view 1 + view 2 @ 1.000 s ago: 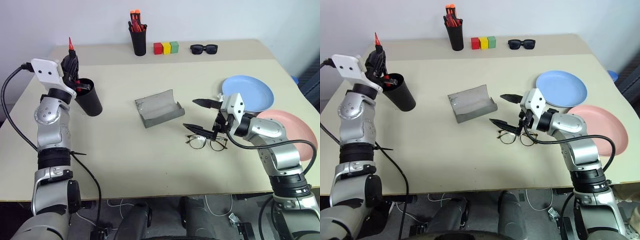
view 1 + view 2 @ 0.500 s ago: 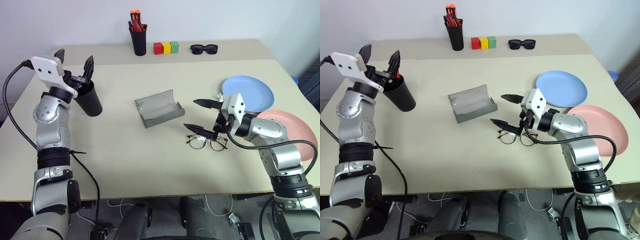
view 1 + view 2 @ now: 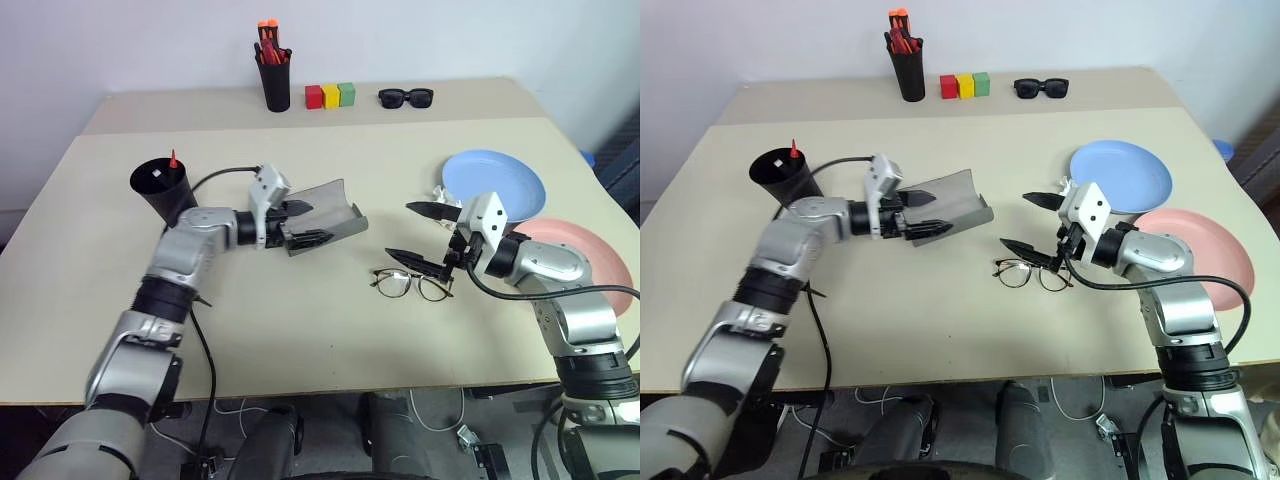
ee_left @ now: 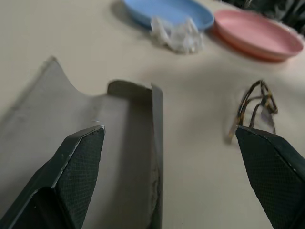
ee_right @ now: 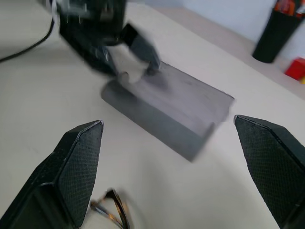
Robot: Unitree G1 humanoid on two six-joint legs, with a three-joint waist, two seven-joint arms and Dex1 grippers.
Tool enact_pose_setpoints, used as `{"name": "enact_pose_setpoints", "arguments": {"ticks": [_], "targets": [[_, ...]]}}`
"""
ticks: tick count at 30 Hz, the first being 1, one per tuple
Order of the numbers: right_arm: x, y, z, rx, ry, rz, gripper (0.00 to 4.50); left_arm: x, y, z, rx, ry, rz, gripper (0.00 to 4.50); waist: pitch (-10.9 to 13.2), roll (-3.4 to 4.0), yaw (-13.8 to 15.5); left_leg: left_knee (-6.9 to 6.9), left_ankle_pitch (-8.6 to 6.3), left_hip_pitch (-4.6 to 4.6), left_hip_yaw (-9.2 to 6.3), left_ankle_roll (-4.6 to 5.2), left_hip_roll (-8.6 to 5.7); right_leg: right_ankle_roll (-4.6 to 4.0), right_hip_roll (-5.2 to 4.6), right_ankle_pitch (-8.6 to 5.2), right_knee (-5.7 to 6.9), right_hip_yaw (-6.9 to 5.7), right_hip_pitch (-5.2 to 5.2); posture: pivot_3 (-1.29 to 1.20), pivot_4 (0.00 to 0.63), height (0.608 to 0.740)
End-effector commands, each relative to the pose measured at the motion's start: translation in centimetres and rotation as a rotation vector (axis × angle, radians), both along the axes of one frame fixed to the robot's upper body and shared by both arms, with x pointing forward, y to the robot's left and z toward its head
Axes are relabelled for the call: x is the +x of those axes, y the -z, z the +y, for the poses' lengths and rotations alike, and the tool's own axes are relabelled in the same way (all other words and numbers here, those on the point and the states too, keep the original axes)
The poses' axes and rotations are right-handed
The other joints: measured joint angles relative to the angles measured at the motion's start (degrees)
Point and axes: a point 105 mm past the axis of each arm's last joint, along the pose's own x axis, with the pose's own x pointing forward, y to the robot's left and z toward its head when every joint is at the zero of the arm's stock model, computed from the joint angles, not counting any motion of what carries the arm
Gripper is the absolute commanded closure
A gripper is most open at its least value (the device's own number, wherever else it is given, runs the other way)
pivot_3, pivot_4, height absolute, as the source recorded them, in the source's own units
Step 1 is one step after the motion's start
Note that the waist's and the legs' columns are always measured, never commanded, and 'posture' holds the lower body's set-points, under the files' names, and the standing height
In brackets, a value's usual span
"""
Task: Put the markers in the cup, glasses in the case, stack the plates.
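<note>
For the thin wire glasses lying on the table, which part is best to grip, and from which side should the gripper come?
Probably the bridge of the glasses, taken from above. They lie flat on the table with both lenses facing up, so the narrow middle is easiest to pinch without pressing a lens. The right gripper is open and hovers just beside them, so it seems the better placed one.
</note>
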Motion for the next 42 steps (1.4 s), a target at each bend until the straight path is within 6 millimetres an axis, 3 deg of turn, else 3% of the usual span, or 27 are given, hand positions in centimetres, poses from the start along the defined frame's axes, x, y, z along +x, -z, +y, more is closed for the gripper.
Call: {"name": "enact_pose_setpoints", "arguments": {"ticks": [1,6,9,16,22,29,37,42], "targets": [[-0.9,-1.5,-0.1,0.005,0.009,-0.067,0.0,1.0,-0.2,-0.9,0.082,0.021,-0.064,0.02,0.0,0.01,-0.03,0.0,0.0,-0.01,0.0,0.0,0.0,0.0,0.0,0.0,0.0,0.0,0.0,0.0,0.15,0.74],[-1.4,-1.4,-0.5,0.008,0.045,-0.069,0.0,1.3,2.0,-2.4,0.152,0.058,-0.018,0.02,0.0,0.01,-0.22,0.0,-0.01,0.0,0.05,0.01,0.0,0.01,-0.04,0.0,-0.02,0.02,0.01,0.0,0.15,0.74],[-1.6,-1.3,-0.4,0.01,0.052,-0.072,0.0,1.0,2.7,-2.9,0.175,0.089,0.02,0.81,-0.02,0.02,0.18,0.0,-0.01,0.02,0.04,0.01,0.0,0.02,-0.04,0.0,-0.01,0.01,0.03,0.0,0.15,0.74],[-1.4,-1.3,0.0,0.018,0.052,-0.078,0.0,0.5,2.3,-3.1,0.189,0.135,0.02,4.44,-0.02,0.02,0.51,0.03,-0.01,0.07,0.04,0.04,0.01,0.03,-0.04,0.01,0.0,0.01,0.1,0.0,0.15,0.74],[-1.0,-1.5,0.3,0.019,0.042,-0.085,0.0,-0.1,2.1,-1.6,0.238,0.202,0.012,4.48,-0.03,0.04,0.09,0.03,-0.01,0.08,0.03,0.04,0.01,0.04,-0.03,0.01,0.01,0.01,0.08,0.0,0.15,0.74],[-0.9,-1.4,0.4,0.01,0.027,-0.084,0.0,-1.5,1.3,1.5,0.316,0.362,0.003,4.48,-0.03,0.04,-0.88,0.0,-0.01,0.02,0.03,0.04,0.02,0.03,-0.01,0.01,0.01,0.0,0.01,0.0,0.15,0.74],[-1.0,-1.3,0.5,0.002,0.022,-0.08,0.0,-3.2,1.7,1.1,0.269,0.473,-0.023,4.48,-0.03,0.04,-0.67,0.02,-0.04,-0.02,0.0,0.08,0.01,0.03,-0.04,0.01,0.01,0.0,0.01,0.0,0.15,0.74],[-1.4,-1.0,0.2,-0.058,0.002,-0.068,0.0,-2.8,1.8,1.1,0.26,0.412,0.009,2.15,-0.03,0.04,-0.73,0.02,-0.04,0.0,0.01,0.09,0.01,0.03,-0.03,0.01,0.03,0.0,0.01,0.0,0.15,0.74]]}}
